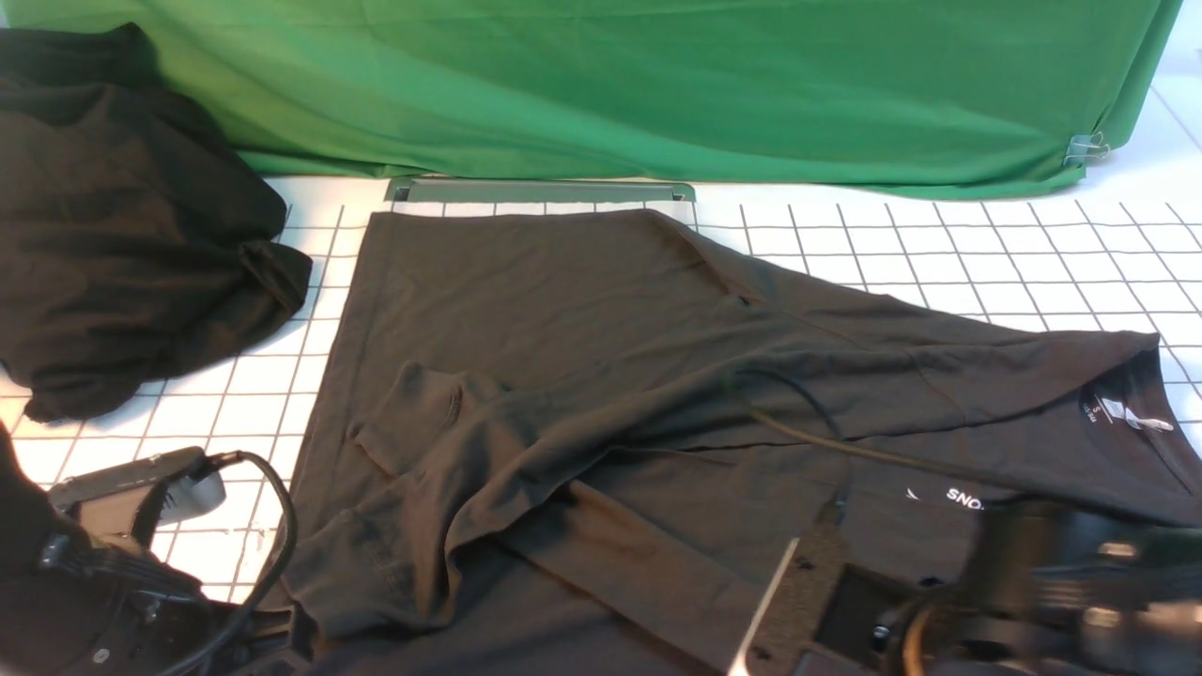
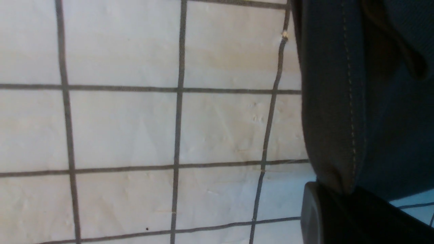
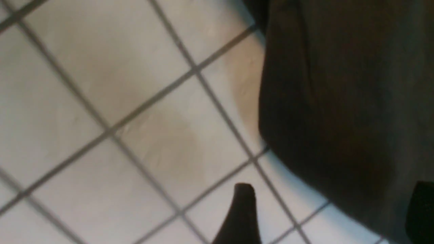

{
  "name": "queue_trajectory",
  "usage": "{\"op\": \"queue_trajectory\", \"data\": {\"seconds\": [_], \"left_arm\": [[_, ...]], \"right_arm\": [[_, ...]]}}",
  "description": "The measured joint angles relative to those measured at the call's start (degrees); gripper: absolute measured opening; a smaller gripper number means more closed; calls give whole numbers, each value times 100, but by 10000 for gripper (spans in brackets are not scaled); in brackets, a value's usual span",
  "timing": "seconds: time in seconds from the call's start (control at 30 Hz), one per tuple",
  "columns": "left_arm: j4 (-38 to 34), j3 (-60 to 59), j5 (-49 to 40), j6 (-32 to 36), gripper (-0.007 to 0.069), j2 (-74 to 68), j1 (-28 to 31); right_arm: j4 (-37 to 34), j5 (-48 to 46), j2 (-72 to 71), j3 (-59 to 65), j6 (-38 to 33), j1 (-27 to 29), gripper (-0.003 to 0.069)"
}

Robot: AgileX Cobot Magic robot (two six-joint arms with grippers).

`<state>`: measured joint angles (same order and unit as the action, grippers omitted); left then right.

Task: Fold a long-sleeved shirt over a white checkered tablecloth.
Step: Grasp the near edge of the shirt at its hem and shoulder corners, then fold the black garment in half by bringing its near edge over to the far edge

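The dark long-sleeved shirt (image 1: pixel 601 357) lies spread and rumpled on the white checkered tablecloth (image 1: pixel 986 253). Its collar, neck tag and white print are at the right, and a sleeve is bunched across its middle. In the left wrist view my left gripper (image 2: pixel 340 196) is shut on the shirt's stitched hem (image 2: pixel 339 101), just above the tablecloth (image 2: pixel 135 128). My left arm (image 1: pixel 103 554) sits at the shirt's near left corner. My right gripper (image 3: pixel 332 189) is open, with its fingers (image 3: pixel 242 213) on either side of the shirt's edge (image 3: pixel 339 101). It holds nothing.
A plain black garment heap (image 1: pixel 122 216) lies at the far left. A green fabric sheet (image 1: pixel 657 84) hangs along the back, with a grey bar (image 1: pixel 540 191) at its foot and a metal clip (image 1: pixel 1086 147) at its right. My blurred right arm (image 1: pixel 1080 582) covers the shirt's near right part.
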<state>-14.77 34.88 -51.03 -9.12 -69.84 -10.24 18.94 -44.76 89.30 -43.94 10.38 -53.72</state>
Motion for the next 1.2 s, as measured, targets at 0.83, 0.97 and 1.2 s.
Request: {"op": "queue_trajectory", "data": {"seconds": [0.83, 0.97, 1.2], "left_arm": [[-31, 15, -301, -55, 22, 241, 0], [-60, 257, -955, -55, 22, 647, 0], [-60, 241, -1603, -57, 22, 1197, 0]], "right_arm": [[172, 42, 502, -312, 104, -43, 50], [-492, -784, -139, -318, -58, -43, 50], [-1683, -1254, -718, -183, -409, -46, 50]]}}
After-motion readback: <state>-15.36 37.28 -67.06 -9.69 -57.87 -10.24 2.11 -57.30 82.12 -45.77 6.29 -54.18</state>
